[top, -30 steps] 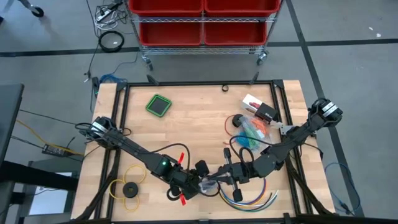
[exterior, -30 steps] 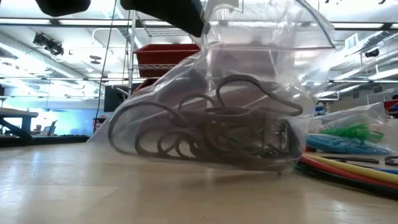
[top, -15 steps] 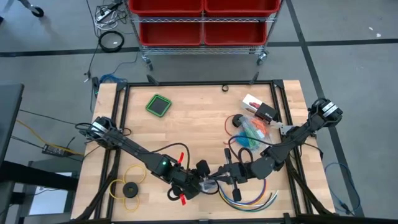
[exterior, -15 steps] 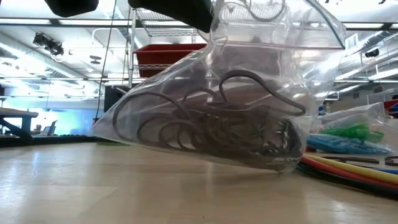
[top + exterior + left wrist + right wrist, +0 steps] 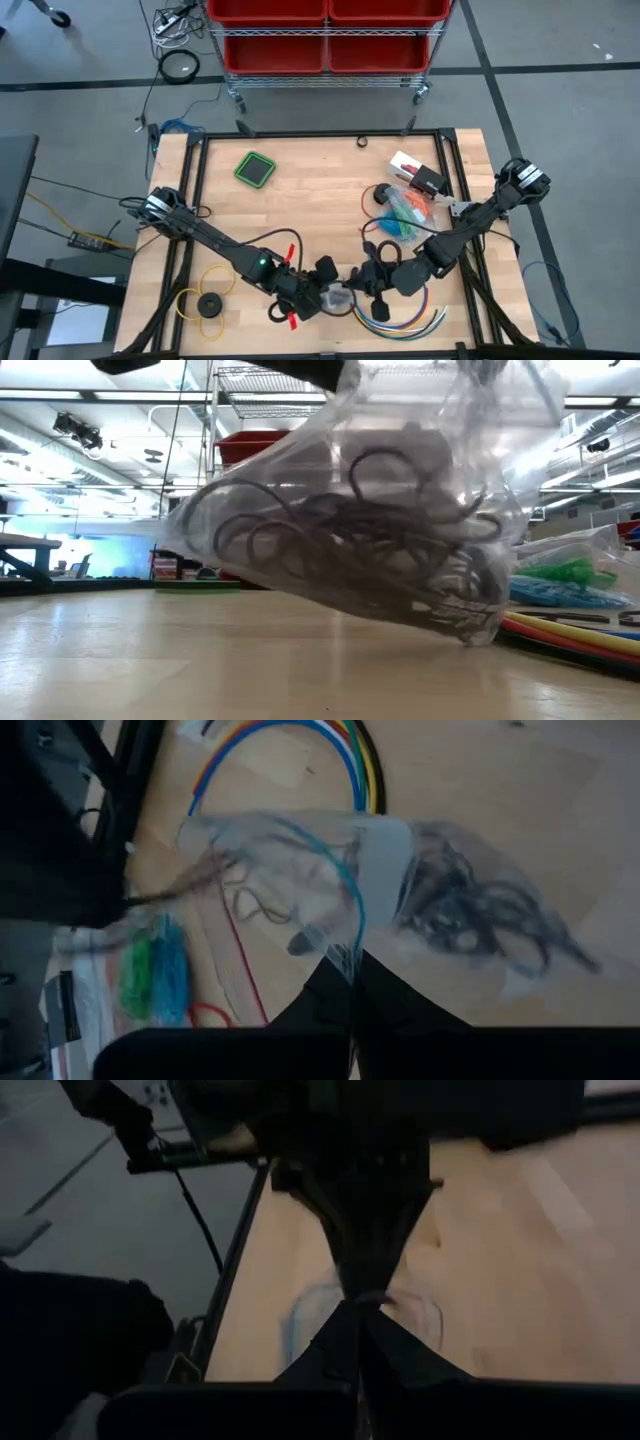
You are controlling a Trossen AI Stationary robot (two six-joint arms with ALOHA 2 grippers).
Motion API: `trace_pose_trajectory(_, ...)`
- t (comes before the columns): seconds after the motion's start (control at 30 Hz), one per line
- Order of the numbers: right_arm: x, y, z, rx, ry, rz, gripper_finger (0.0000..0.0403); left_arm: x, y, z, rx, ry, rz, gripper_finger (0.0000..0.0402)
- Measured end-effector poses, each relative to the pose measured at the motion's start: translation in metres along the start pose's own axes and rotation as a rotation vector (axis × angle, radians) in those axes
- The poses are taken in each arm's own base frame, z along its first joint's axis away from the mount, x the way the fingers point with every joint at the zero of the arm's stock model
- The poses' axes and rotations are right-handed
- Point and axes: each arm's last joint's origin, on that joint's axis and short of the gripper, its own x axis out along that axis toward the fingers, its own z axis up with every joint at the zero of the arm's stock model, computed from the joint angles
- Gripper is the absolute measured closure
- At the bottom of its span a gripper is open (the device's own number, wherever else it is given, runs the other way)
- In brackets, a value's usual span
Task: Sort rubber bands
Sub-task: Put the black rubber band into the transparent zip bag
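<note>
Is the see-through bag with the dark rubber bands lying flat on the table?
No, the clear bag of dark rubber bands hangs tilted above the table, with a gap showing under it.

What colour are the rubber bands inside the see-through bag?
The rubber bands in the bag look dark, nearly black. The low view shows them best.

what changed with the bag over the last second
The clear bag of dark rubber bands has tilted more, its right end now hanging lower in the low view. The left gripper and right gripper stay shut on its top, the right one pulled slightly back. The coloured cables and green tray stayed put.
</note>
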Motion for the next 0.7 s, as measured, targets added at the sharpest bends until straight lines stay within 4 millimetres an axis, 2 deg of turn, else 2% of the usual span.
trace_pose_trajectory(0.23,-0.001,-0.004,-0.010,0.038,0.103,-0.032,0.0403,0.000,0.000,0.001,-0.003,-0.005,0.005,0.0400)
trace_pose_trajectory(0.5,-0.001,-0.006,-0.015,0.117,0.191,0.018,0.0402,0.000,0.000,0.000,-0.004,-0.005,0.005,0.0400)
trace_pose_trajectory(0.7,-0.005,-0.001,-0.021,0.153,0.231,0.018,0.0372,0.000,-0.001,-0.001,-0.003,0.006,-0.006,0.0400)
